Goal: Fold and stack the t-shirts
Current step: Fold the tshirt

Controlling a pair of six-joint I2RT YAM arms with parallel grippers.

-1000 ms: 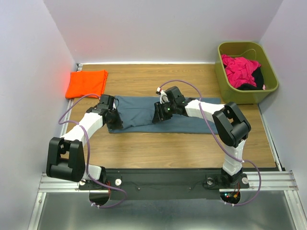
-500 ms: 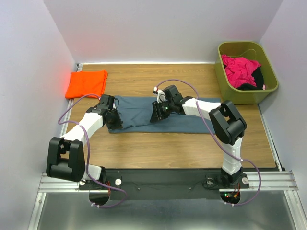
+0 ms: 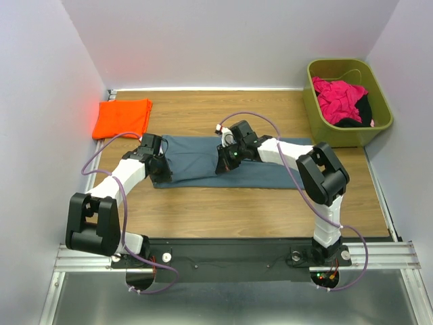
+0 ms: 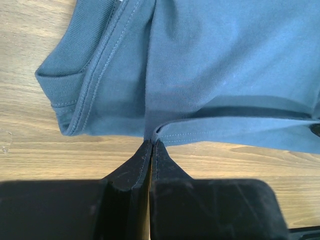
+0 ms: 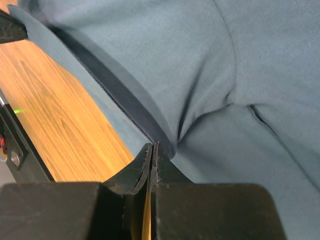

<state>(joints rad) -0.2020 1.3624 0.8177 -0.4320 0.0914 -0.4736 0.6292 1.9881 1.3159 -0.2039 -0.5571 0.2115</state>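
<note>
Two grippers, both closed with no gap showing between the fingers. I read the left gripper (image 4: 151, 143) as pinching the near hem at the left end of the slate blue-grey soft cloth t-shirt (image 3: 196, 159). The right gripper (image 5: 152, 146) nips a fold near its middle. The shirt lies as a long strip across the brown wooden table (image 3: 237, 203). The bright orange folded t-shirt (image 3: 122, 117) sits at the far left corner, well apart.
</note>
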